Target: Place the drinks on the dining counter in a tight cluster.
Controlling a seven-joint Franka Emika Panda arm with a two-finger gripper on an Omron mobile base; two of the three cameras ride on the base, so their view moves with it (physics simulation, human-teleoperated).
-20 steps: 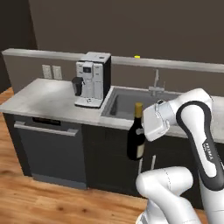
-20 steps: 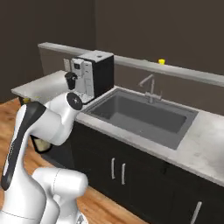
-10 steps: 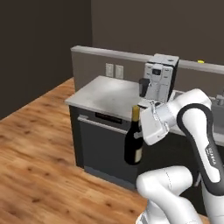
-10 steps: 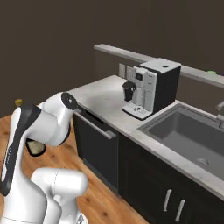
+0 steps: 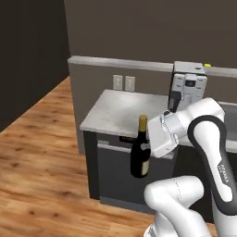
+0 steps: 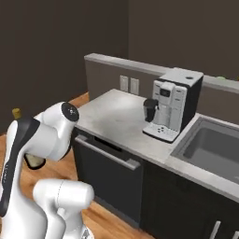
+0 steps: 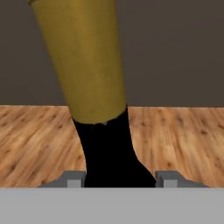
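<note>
A dark wine bottle (image 5: 140, 150) with a gold neck hangs upright in front of the arm, with my gripper (image 5: 149, 146) shut on it just below the neck. In the hand view the gold neck (image 7: 85, 61) rises from the black shoulder, which sits between the two fingertips (image 7: 73, 178) of the gripper (image 7: 120, 177). From the right base view the bottle's top (image 6: 17, 113) peeks out behind the arm. The bottle is held over the wooden floor, short of the grey worktop (image 5: 122, 111). The dining counter is out of view.
A coffee machine (image 5: 187, 88) stands on the grey worktop beside a sink (image 6: 212, 149). A dark dishwasher front (image 5: 115, 171) is below the worktop. Behind runs a raised grey ledge (image 5: 120, 62) with wall sockets (image 5: 123, 83) under it. Wooden floor (image 5: 41, 152) lies to the left.
Both base views have swung, so the worktop, coffee machine and sink slid to the right and more floor shows. The bottle stays in the gripper.
</note>
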